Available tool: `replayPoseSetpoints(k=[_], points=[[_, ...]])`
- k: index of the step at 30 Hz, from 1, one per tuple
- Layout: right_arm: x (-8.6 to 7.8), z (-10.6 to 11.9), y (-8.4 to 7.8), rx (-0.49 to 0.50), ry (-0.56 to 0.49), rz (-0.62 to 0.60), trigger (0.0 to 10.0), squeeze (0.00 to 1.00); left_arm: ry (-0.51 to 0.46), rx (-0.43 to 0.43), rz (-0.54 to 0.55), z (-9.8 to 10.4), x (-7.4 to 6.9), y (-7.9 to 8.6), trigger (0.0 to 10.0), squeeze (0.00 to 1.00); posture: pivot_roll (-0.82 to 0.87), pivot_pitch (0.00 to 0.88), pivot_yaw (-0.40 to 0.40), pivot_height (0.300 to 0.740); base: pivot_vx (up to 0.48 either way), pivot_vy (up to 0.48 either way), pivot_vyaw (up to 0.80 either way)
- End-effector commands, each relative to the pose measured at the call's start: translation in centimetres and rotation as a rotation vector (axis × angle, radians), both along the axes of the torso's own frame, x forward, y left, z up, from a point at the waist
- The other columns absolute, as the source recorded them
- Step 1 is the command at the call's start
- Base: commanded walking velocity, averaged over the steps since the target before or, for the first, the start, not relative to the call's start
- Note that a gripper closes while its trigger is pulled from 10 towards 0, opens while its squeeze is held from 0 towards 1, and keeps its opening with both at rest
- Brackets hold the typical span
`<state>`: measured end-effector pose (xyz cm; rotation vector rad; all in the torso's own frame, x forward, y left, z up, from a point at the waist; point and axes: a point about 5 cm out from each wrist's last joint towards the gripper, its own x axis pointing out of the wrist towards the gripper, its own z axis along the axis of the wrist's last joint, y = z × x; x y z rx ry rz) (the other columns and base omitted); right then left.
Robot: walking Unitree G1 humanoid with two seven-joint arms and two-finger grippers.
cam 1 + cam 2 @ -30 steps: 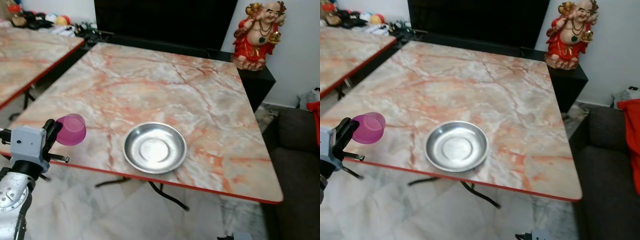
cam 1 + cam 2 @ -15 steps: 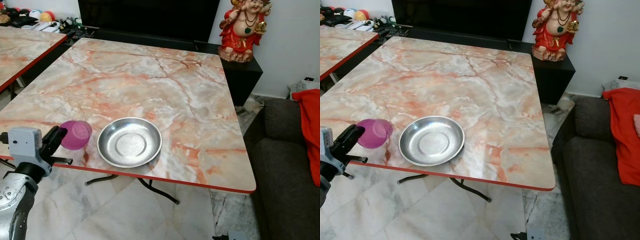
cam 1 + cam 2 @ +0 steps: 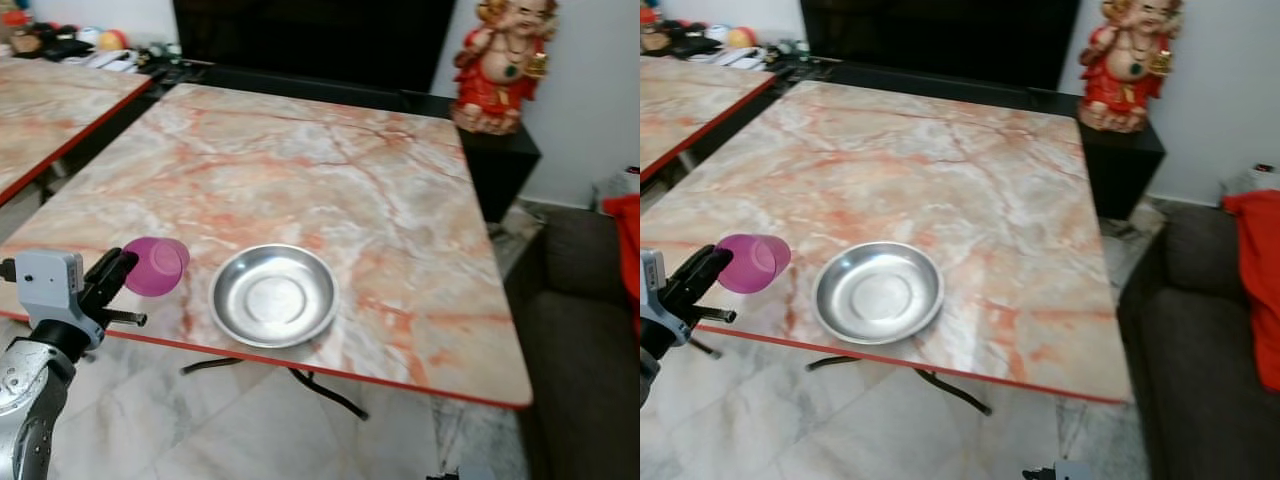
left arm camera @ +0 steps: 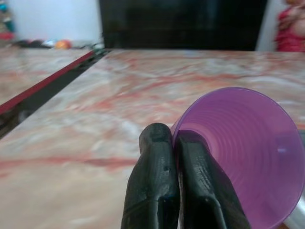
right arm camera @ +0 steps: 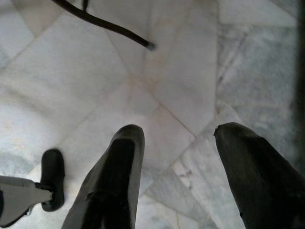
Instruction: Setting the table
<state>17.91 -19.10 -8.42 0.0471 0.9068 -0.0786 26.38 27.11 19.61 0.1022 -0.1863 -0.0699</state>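
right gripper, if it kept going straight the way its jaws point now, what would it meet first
Most likely the marble floor. The right gripper hangs open, aimed down at pale tiles, with nothing between its fingertips and the floor. A black table leg crosses farther off, to one side of that line, though depth is hard to judge.

cup: translucent purple plastic, tipped on its side with the mouth facing back toward the robot, rim pinched between the left gripper's closed fingers, over the table's near edge, just left of the plate
plate: round shallow steel dish, empty, flat on the marble table near its front edge
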Motion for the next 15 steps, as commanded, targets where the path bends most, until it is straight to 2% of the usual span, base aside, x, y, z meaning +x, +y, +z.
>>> replayPoseSetpoints(k=[1,9,13,15], points=[[-0.3,-0.1,-0.2,0.001,0.012,-0.012,10.0,0.0,-0.003,0.001,-0.005,0.3,0.0,-0.1,10.0,0.0,0.16,0.119,-0.08,0.74,0.394,0.0,0.0],[-0.3,-0.1,-0.2,0.0,0.012,-0.007,10.0,0.0,-0.018,-0.011,-0.005,0.7,0.1,-0.2,10.0,0.0,0.16,0.127,-0.08,0.74,0.39,0.0,0.0],[-0.3,-0.1,-0.2,-0.002,0.013,0.003,10.0,0.0,-0.029,-0.03,0.0,1.3,0.3,0.1,10.0,0.0,0.16,0.133,-0.081,0.74,0.122,0.0,0.0],[-0.3,-0.1,-0.2,-0.003,0.013,0.003,10.0,0.0,-0.03,-0.073,-0.007,1.8,0.4,0.3,10.0,0.0,0.16,0.133,-0.081,0.74,0.0,0.0,0.0]])
